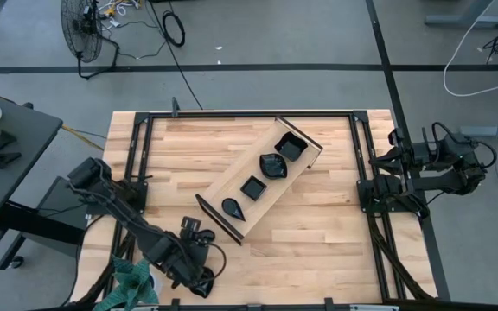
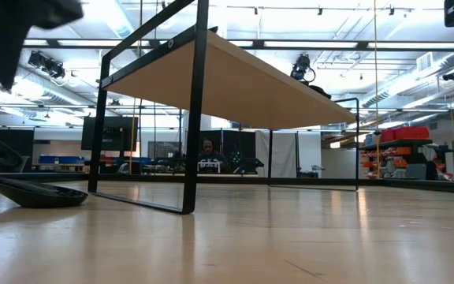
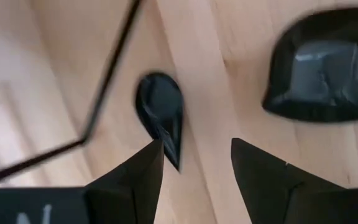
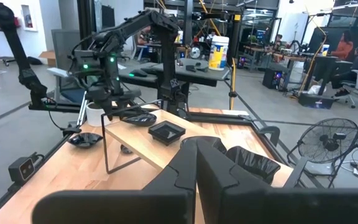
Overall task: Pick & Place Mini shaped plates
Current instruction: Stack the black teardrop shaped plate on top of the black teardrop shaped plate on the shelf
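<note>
A long light-wood tray (image 1: 305,142) lies slantwise mid-table on black wire end frames. It holds two square dishes (image 1: 290,148) (image 1: 252,187), a wavy-rimmed dish (image 1: 272,164) and a teardrop dish (image 1: 232,207). Another black dish (image 2: 30,193) rests flat on the table beside the tray's near end (image 4: 84,139). My left gripper (image 3: 197,168) hangs open near that end. A second teardrop dish (image 3: 160,115) lies just beyond its fingertips, and a larger dish (image 3: 328,68) sits to one side. My right gripper (image 4: 197,165) waits shut at the table's right edge.
The tray's black wire end frame (image 2: 187,118) stands close to my left gripper and shows as a thin corner (image 3: 82,140) in the left wrist view. Bare wood runs along the table's near side (image 1: 318,250). A small teardrop dish (image 4: 126,149) lies on the table outside the tray's near end.
</note>
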`<state>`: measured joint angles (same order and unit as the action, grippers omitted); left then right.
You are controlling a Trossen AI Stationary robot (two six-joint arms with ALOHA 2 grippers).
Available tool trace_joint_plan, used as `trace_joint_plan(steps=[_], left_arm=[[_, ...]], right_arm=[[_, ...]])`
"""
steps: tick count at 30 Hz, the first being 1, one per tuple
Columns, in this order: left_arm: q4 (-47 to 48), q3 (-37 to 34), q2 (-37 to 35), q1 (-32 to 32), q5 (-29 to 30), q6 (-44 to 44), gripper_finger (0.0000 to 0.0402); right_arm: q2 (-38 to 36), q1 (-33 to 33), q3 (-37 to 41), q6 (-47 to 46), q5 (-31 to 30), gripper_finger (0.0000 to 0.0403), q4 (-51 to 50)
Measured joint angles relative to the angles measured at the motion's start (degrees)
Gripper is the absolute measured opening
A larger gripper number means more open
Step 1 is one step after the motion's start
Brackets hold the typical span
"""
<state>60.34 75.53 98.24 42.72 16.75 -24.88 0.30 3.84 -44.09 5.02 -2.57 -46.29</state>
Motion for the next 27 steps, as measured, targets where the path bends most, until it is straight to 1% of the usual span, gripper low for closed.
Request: trace_joint_plan(steps=[2, 4, 8, 13, 17, 21, 27], left_arm=[[-0.4, -1.9, -0.8, -0.1, -2.6, -0.4, 0.0193], [-0.5, -3.9, -2.1, -0.1, -3.2, -1.4, 0.0193], [-1.1, -8.5, -4.8, 0.0, -2.1, -5.0, 0.0193], [-5.7, -14.5, -6.9, -1.2, -2.0, -9.3, 0.0193], [-9.2, -18.8, -8.3, -2.6, -3.9, -9.4, 0.0193], [-12.5, -21.6, -10.5, -4.6, -6.0, -9.4, 0.0193], [-14.9, -24.7, -14.8, -7.5, -6.5, -8.0, 0.0193]], right_arm=[[0.0, 0.0, 0.0, 0.0, 0.0, 0.0010, 0.0], [0.0, 0.0, 0.0, 0.0, 0.0, 0.0010, 0.0], [0.0, 0.0, 0.0, 0.0, 0.0, 0.0010, 0.0], [0.0, 0.0, 0.0, 0.0, 0.0, 0.0010, 0.0], [0.0, 0.0, 0.0, 0.0, 0.0, 0.0010, 0.0], [0.0, 0.0, 0.0, 0.0, 0.0, 0.0010, 0.0], [0.0, 0.0, 0.0, 0.0, 0.0, 0.0010, 0.0]])
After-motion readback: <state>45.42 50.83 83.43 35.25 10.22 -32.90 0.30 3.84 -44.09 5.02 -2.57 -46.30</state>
